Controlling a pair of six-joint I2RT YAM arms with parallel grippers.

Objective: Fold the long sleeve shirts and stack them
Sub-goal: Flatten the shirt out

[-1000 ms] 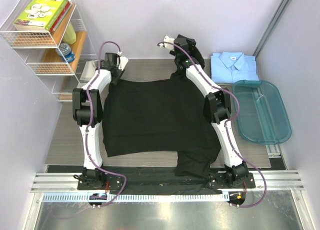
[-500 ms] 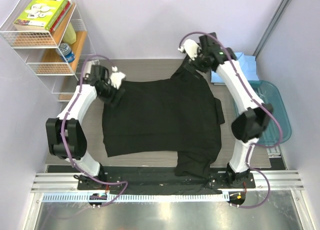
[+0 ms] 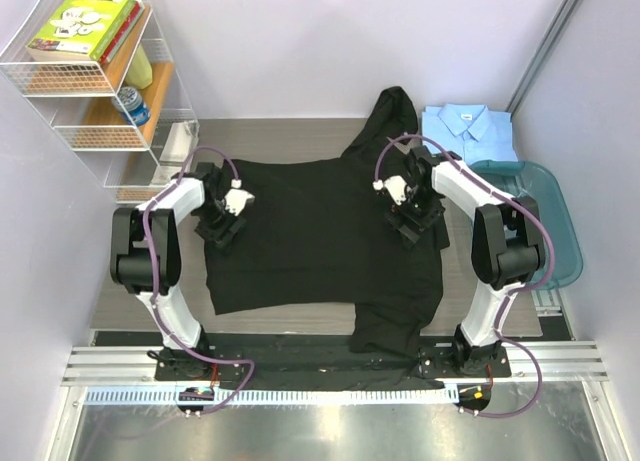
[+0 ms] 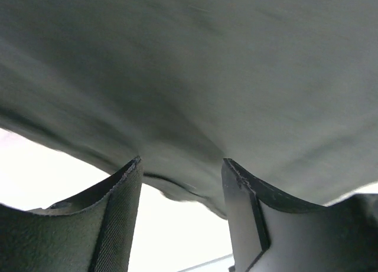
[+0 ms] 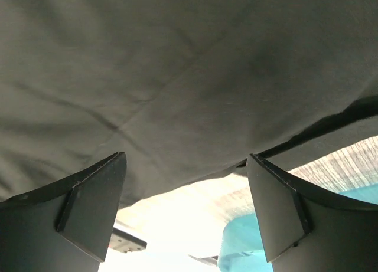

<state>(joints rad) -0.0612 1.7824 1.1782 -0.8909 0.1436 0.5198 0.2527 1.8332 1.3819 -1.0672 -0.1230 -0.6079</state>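
Where the grey wood-grain tabletop [image 3: 290,139] runs between the two arms, the holdings are as follows.

Item one: a plain black cloth long sleeve shirt [image 3: 320,231], spread flat as a broad rectangle across the middle of the table. One dark portion trails toward the far edge. Another, bunched, hangs over the near edge beside the right arm's base.

Item two: a plain light blue collared shirt [image 3: 467,131], folded into a neat rectangle at the far right corner, almost touching the black one. Its near edge meets the far rim of a translucent teal plastic tub [image 3: 545,251].

Item three: the left gripper [image 3: 222,224], low over the black shirt's left edge. Its fingers [image 4: 115,219] are spread with nothing between them, and dark cloth fills the wrist view beyond.

Item four: the right gripper [image 3: 410,221], low over the black shirt's right side. Its fingers [image 5: 88,207] stand wide apart and empty. Beyond them show black cloth, a strip of table and a corner of the tub.

Item five: a white wire shelf unit [image 3: 60,81] at the far left, holding green-covered books [image 3: 82,21] and a small blue can [image 3: 132,106].
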